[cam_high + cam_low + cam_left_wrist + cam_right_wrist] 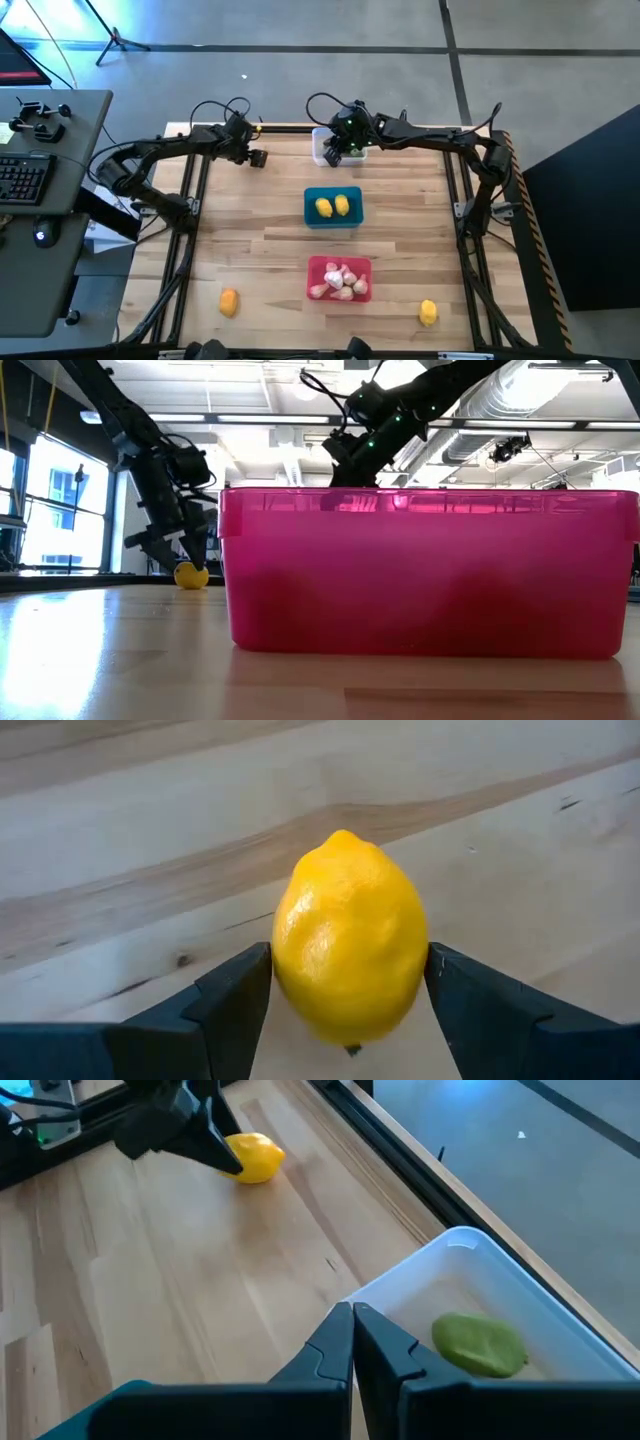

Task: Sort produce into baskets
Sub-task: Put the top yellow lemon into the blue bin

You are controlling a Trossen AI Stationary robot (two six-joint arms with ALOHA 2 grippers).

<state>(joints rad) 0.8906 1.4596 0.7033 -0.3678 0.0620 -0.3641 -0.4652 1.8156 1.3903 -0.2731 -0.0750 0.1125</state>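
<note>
- No brand, label or readable writing shows on any item
- The left claw [345, 1010] sits at the far left part of the pale, wood-grained plank surface [250, 250], its dark fingers [235, 995] apart on either side of a glossy yellow plastic lemon with a pointed tip [348, 935]; whether they touch it I cannot tell
- The right claw [352, 1342] hovers at the rim of the white translucent rectangular tub [520, 1295], fingers pressed together and holding nothing; a matte green lump [480, 1345] lies inside
- The teal-blue rectangular tub [333, 207] at mid-surface holds two yellow fruits [333, 206]
- The glossy pink-red tub [340, 278] nearer the front holds whitish-pink bulbs [340, 281]
- Two more yellow-orange fruits lie loose at the front: one left [229, 302], one right [428, 313]
</note>
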